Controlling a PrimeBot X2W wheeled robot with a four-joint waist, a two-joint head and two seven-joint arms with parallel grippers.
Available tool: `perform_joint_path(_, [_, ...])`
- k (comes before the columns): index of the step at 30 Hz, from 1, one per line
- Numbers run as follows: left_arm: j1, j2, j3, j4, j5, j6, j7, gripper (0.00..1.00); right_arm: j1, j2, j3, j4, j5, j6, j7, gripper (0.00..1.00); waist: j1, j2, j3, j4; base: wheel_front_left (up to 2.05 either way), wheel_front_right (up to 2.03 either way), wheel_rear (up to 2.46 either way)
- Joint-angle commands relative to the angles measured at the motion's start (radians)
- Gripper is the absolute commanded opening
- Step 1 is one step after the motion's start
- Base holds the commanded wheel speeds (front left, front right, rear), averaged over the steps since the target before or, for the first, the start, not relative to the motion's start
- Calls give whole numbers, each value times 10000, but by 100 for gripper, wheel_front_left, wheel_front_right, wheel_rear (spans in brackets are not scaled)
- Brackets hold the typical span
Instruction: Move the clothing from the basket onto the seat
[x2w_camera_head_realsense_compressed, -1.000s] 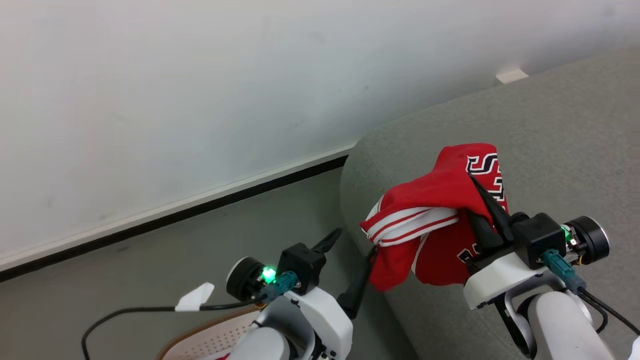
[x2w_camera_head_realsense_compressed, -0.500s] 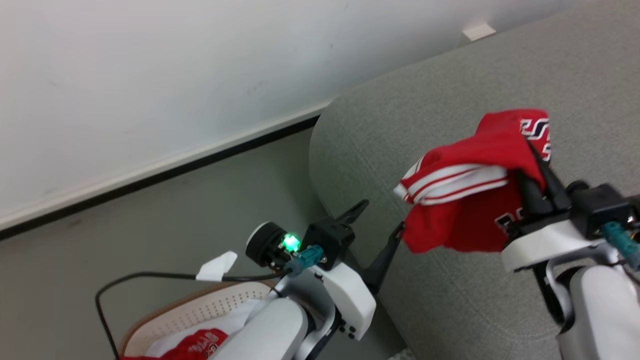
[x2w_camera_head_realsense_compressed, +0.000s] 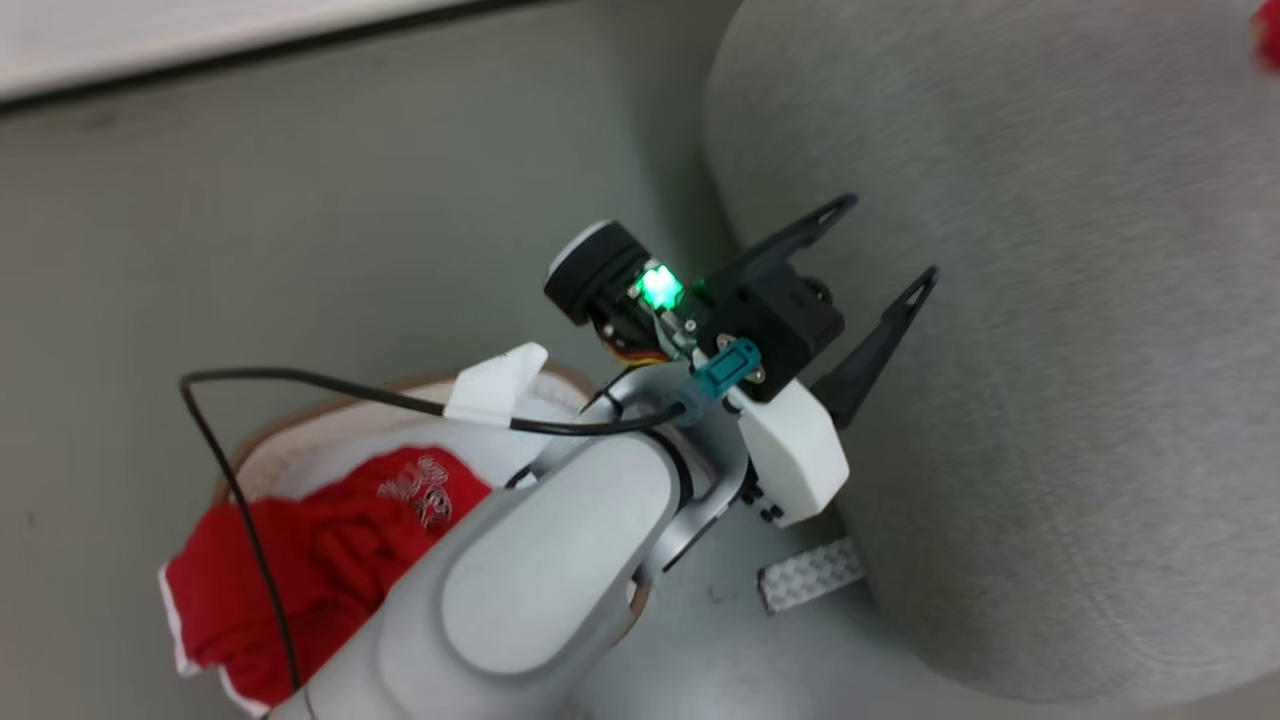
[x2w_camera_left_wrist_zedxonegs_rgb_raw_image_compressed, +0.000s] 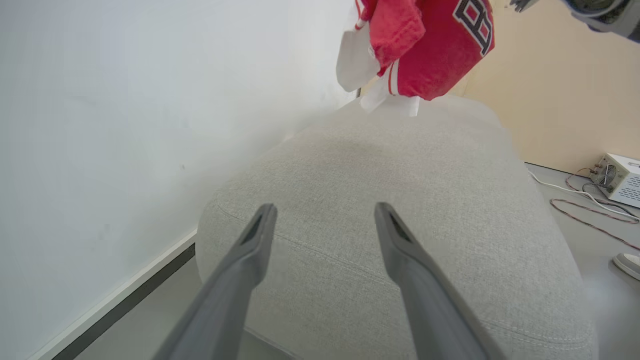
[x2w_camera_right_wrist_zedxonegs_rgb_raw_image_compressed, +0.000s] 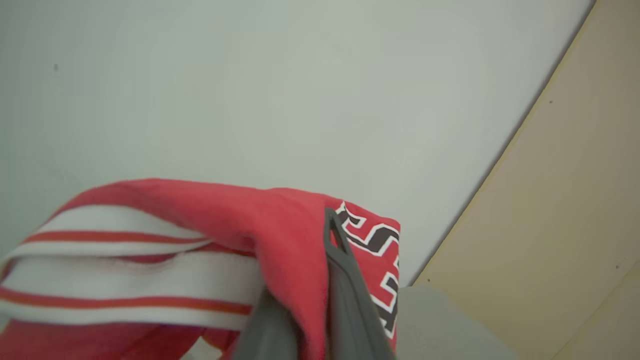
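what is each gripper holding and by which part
The right gripper holds the red garment, jaws pinching a fold of red cloth beside the black lettering. The left gripper is open, holding nothing.

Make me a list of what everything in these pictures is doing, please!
Left gripper: open, empty, pointing towards the grey woven-fabric seat
Right gripper: shut on the red lettered garment with striped trim
Held garment: lifted up over the seat
Cream perforated plastic basket: on the grey floor, with red clothing inside
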Motion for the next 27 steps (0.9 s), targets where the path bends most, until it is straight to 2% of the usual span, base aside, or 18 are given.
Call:
perform_joint_path(1, [-222,29,-23,-30,74,29,-33,100,-376,-231,-145,289,-113,-25,-16,0,-2,0,1337,1015,0,0,0])
perform_joint_path(5, [-688,15,-135,-77,-147,215,-192,100,-1550,-1077,-942,1666,-757,-23,-7,0,-2,0,2062,1529,0,0,0])
perform_joint_path(9, [-808,8,-351,56,-363,429,-428,100,-1900,-1444,-1874,3049,-1694,-23,-121,0,-2,0,2348,1965,0,0,0])
perform_joint_path(11, [-751,7,-449,152,-485,527,-570,100,-1833,-1391,-2335,3640,-2151,-25,-319,0,-2,0,2364,2087,0,0,0])
perform_joint_path(13, [-647,6,-478,307,-568,604,-658,100,-1613,-1048,-2713,4169,-2511,-23,-553,0,-2,0,2316,2112,0,0,0])
perform_joint_path(14, [-595,9,-461,389,-621,640,-717,100,-1552,-937,-2883,4396,-2680,-23,-733,4,-2,0,2257,2090,0,0,0])
perform_joint_path(15, [-531,14,-445,477,-667,682,-780,100,-1505,-837,-3028,4591,-2832,-25,-938,21,-2,0,2168,2052,0,0,0])
perform_joint_path(16, [-471,50,-402,558,-676,711,-834,100,-1490,-753,-3195,4756,-2912,-25,-1186,47,-2,0,2067,2009,0,0,0])
perform_joint_path(17, [-410,88,-337,629,-696,780,-874,100,-1453,-610,-3344,4976,-2923,-25,-1324,100,-2,0,1953,1961,0,0,0])
perform_joint_path(19, [-285,188,-188,762,-787,875,-979,100,-1299,-296,-3438,5390,-3010,-25,-1551,100,-2,0,1679,1869,0,0,0])
perform_joint_path(23, [-107,400,45,900,-960,1006,-1147,100,-1076,-77,-3460,5719,-3051,-25,-1892,100,-2,0,1092,1685,0,0,0])
perform_joint_path(27, [243,623,339,1006,-1249,1194,-1427,100,-516,271,-3180,5508,-2788,-25,-2035,100,-2,0,272,1601,0,0,0])
